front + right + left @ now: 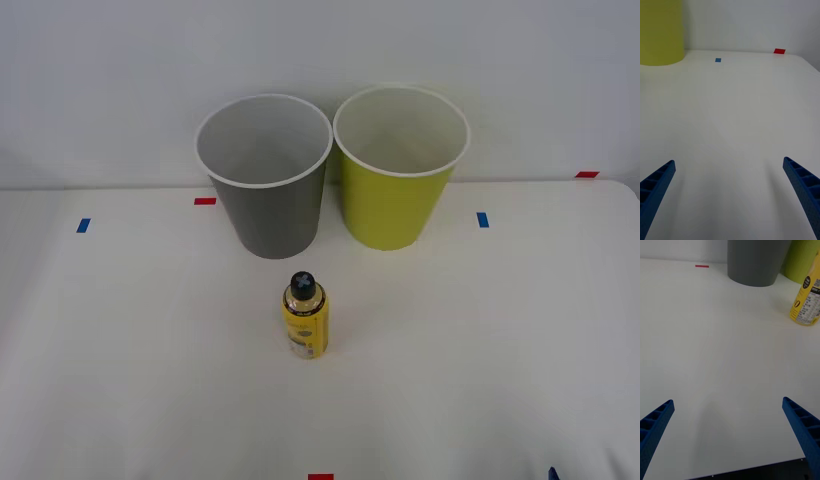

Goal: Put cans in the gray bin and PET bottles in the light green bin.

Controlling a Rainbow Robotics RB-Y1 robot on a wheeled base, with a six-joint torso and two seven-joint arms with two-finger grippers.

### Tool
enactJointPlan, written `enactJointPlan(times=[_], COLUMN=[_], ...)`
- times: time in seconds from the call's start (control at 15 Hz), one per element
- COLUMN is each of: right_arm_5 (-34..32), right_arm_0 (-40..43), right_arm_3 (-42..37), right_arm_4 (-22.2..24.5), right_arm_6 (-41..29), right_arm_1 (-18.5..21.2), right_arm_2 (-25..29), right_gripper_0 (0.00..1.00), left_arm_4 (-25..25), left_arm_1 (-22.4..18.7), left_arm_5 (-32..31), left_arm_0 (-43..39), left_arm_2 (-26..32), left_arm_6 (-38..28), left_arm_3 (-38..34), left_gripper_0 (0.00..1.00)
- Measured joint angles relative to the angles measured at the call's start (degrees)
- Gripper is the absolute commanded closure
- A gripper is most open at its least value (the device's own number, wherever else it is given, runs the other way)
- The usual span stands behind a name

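Looking down from the front: standing upright on the white desk [120, 380], a small PET bottle [305, 316] with black cap and yellow label, just in front of the gray bin [265, 175] and a little toward the light green bin [400, 168], apart from both; the two bins standing side by side at the far edge, rims nearly touching, both seemingly empty as far as the insides are showing. Judging the bottle as light, fairly stiff while capped and filled with yellowish liquid, the label wrap likely slick, and tall enough for its base to tip under a sideways nudge; gripping around the labelled mid-body, squarely and below the shoulder, looking safest. Moving to the right wrist view: the right hand [730, 195] hanging low over bare desk, blue ribbed fingers spread wide at the two corners, gripping nothing; lime bin wall showing at one side, with a blue tape mark [718, 60] and a red tape mark [779, 51] beyond, no bottle ahead. Moving to the left wrist view: the left hand [728, 435] likewise spread wide and gripping nothing, above the desk's near edge; here the bottle's printed label and base appearing side-on, off to one side rather than between the fingers, with the gray bin's foot behind and a sliver of green beside it — detail lacking from overhead, while bin openings are showing from the front alone.
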State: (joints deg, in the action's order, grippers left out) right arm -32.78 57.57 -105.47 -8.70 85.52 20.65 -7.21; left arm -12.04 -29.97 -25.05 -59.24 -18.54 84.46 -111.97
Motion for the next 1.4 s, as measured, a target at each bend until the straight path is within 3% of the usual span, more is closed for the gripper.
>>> enactJointPlan(times=[1.4], right_arm_5=[0.00], right_arm_0=[0.00], right_arm_3=[0.00], right_arm_4=[0.00], right_arm_6=[0.00], right_arm_1=[0.00], right_arm_2=[0.00], right_gripper_0=[0.00], left_arm_4=[0.00], left_arm_1=[0.00], left_arm_5=[0.00], left_arm_0=[0.00], left_arm_2=[0.00], left_arm_6=[0.00], left_arm_3=[0.00], left_gripper_0=[0.00])
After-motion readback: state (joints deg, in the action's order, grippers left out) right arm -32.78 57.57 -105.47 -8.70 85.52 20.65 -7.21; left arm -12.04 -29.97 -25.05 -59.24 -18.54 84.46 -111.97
